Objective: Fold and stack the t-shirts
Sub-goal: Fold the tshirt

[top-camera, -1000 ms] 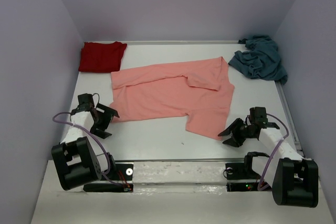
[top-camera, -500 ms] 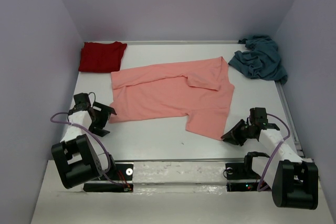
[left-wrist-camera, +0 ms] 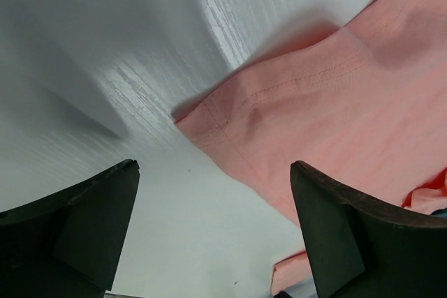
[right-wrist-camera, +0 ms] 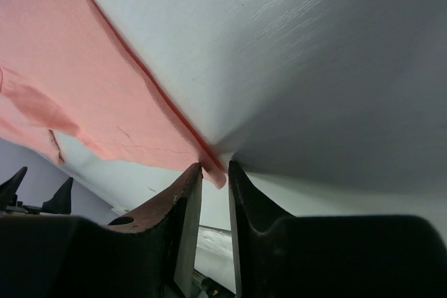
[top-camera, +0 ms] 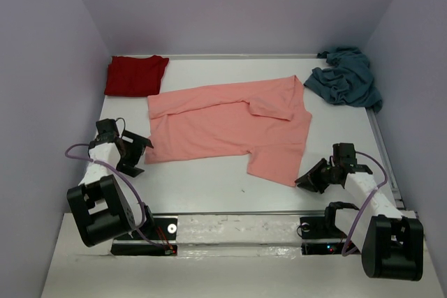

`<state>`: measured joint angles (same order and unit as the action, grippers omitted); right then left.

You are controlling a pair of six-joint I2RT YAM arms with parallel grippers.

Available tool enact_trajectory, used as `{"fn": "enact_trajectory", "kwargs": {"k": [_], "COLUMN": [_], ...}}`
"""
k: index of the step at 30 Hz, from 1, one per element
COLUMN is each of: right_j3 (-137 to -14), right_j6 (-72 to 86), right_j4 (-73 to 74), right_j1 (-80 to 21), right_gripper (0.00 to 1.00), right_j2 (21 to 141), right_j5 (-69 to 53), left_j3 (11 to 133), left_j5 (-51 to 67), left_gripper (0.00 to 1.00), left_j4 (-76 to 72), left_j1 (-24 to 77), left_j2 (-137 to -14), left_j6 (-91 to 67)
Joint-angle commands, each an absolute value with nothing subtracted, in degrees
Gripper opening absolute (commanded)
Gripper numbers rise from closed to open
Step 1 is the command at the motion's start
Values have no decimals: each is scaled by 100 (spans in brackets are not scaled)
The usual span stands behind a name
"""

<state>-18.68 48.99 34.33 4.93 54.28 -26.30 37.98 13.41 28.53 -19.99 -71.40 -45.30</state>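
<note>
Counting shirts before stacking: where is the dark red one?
In the top view the dark red t-shirt lies at the far left corner of the table, just beyond the salmon-pink t-shirt.

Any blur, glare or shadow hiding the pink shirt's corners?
Top external: sharp, evenly lit, salmon-pink shirt clear. Left wrist: hem stitching crisp, upper left a blurred grey shadow smear. Right wrist: sheen and a dark shadow band on the table, yet the corner at the right gripper reads clearly.

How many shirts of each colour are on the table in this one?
salmon-pink shirt: 1
dark red shirt: 1
teal-blue shirt: 1
Total: 3 shirts
</note>
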Motion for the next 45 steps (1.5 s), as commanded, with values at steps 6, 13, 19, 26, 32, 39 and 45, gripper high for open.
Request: {"fn": "enact_trajectory", "kwargs": {"k": [6, 13, 19, 26, 32, 39, 45], "right_j3": [-1978, -2021, -2100, -2118, -2276, -2382, -2417], "right_j6": [5089, 5299, 5405, 5388, 5317, 5238, 5203], "right_j4": [3366, 3191, 3155, 3155, 3278, 3313, 3375], "right_j1": [413, 80, -97, -97, -97, -97, -97], "right_gripper": [26, 33, 34, 0, 0, 0, 0], "right_j2": [5388, 5537, 5607, 5678, 5669, 5687, 5599], "right_j5": [-2320, -2268, -2145, -2101, -2048, -2074, -2065], "left_j3": [3937, 3964, 3946, 3876, 3788, 3446, 3287], "left_j5": [1345, 1318, 1336, 1371, 1441, 1441, 1661], "left_gripper": [99, 99, 99, 99, 99, 95, 77], "left_j4": [2874, 2900, 2883, 2839, 2778, 2541, 2075], "left_j1": [-2039, -2048, -2065, -2109, -2136, -2180, -2180], "left_j2": [-7181, -7189, -7189, -7189, -7216, -7251, -7453], "left_j6": [-4412, -4360, -4351, -4351, -4377, -4535, -4684]}}
